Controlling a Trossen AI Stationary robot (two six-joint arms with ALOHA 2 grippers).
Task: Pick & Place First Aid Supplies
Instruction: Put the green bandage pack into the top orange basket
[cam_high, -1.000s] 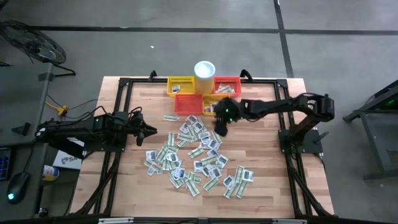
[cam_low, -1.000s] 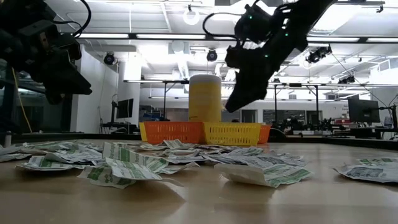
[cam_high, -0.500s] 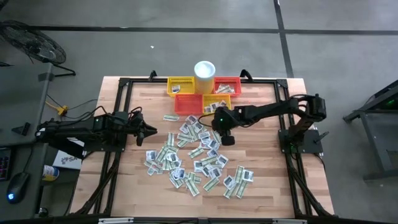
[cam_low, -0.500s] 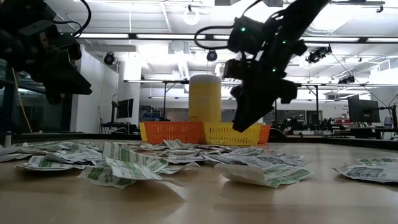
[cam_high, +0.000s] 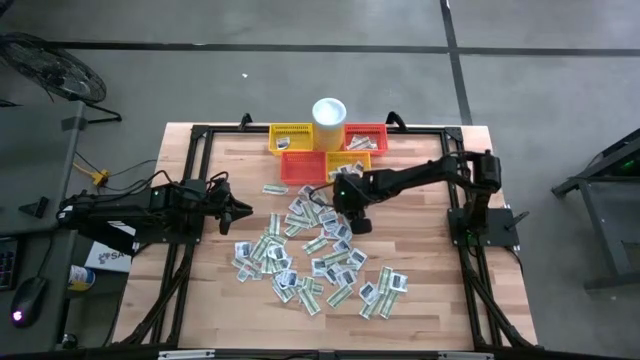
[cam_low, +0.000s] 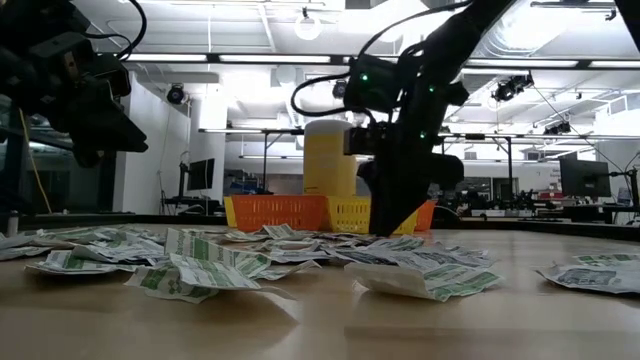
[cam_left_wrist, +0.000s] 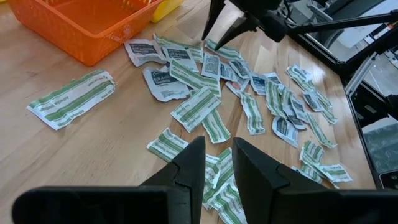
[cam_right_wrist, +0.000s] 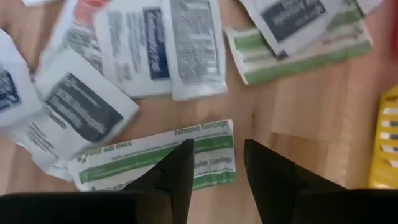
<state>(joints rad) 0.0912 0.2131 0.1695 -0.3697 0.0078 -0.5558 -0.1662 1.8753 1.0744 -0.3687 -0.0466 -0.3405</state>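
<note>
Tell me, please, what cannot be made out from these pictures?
- Basket contents: in the low view the orange basket and yellow basket walls hide them.
- Whether the right claw touches the green-striped packet: the right wrist view cannot settle it.
- Fine packet print: too small in the high view, blurred in the right wrist view.

Table top: pale wood in jointed strips, smooth, faint sheen.
Frame: black metal bars, matt.
Sachets: thin paper or foil-paper packets, white and green print, slightly crinkled, a dull gloss on some.
Baskets: orange and yellow plastic mesh, slightly shiny.
Tub: yellow with a white top, smooth, material unclear.
Right gripper fingers: dark matt plastic or metal.
Floor: grey, smooth concrete.
</note>
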